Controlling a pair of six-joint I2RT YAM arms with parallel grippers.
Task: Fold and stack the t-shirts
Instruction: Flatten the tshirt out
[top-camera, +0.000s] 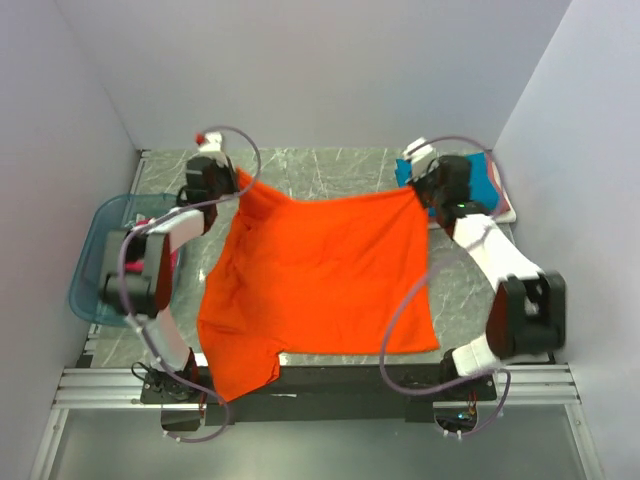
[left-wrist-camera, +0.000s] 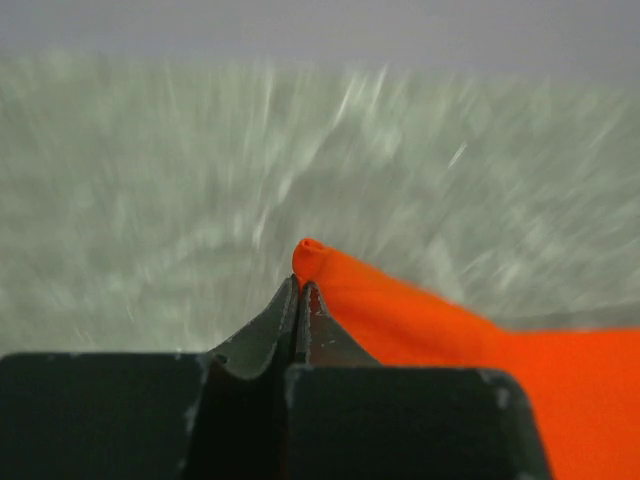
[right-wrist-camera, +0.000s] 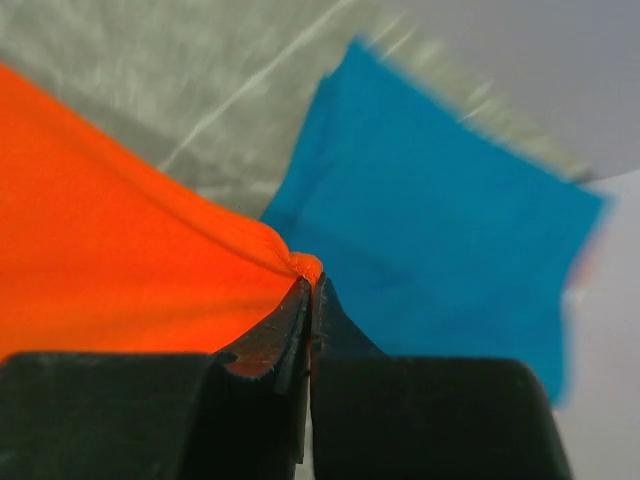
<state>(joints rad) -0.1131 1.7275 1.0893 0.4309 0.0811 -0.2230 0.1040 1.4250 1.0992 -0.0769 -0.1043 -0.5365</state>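
A bright orange t-shirt (top-camera: 320, 285) is stretched over the marble table, its near part with a sleeve hanging over the front edge. My left gripper (top-camera: 233, 180) is shut on its far left corner (left-wrist-camera: 308, 252). My right gripper (top-camera: 420, 192) is shut on its far right corner (right-wrist-camera: 303, 264). Both hold the far edge taut between them. A folded teal blue t-shirt (top-camera: 482, 180) lies at the back right behind my right gripper, also in the right wrist view (right-wrist-camera: 440, 210). Pink cloth (top-camera: 176, 256) shows in the tub at the left.
A translucent blue plastic tub (top-camera: 100, 262) stands at the table's left edge. A white board (top-camera: 506, 208) lies under the teal shirt at the back right. Grey walls close in the back and both sides. Cables loop over both arms.
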